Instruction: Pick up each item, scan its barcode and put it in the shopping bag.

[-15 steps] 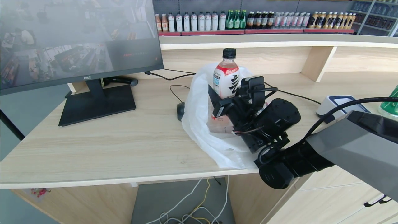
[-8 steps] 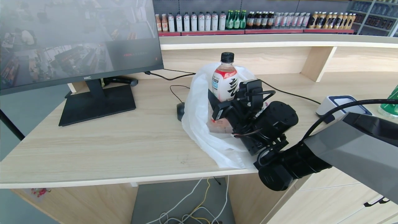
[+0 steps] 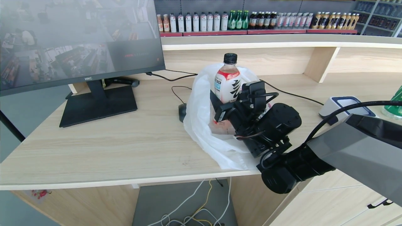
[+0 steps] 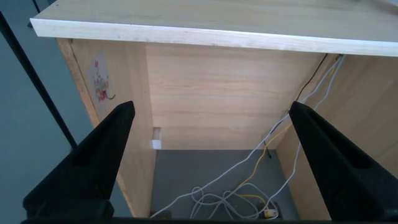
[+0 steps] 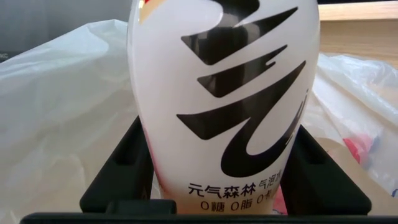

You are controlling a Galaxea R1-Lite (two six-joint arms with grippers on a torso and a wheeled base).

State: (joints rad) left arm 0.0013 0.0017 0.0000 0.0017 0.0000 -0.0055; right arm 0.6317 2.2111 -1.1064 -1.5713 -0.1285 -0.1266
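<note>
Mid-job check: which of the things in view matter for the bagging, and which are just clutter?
Job: bottle, gripped by right gripper; shopping bag; barcode scanner; green bottle at far right, probably next.

Lying about: monitor; mouse; shelf bottles at the back; loose cables below.

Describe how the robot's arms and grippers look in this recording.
The right arm shows a grey boxy link and black cylindrical joints. A thick black cable arches over it, thin red and white wires run at the wrist, and a small black camera block sits on top. The right gripper has flat matte black fingers. The left gripper has two black wedge-shaped tapering fingers.
</note>
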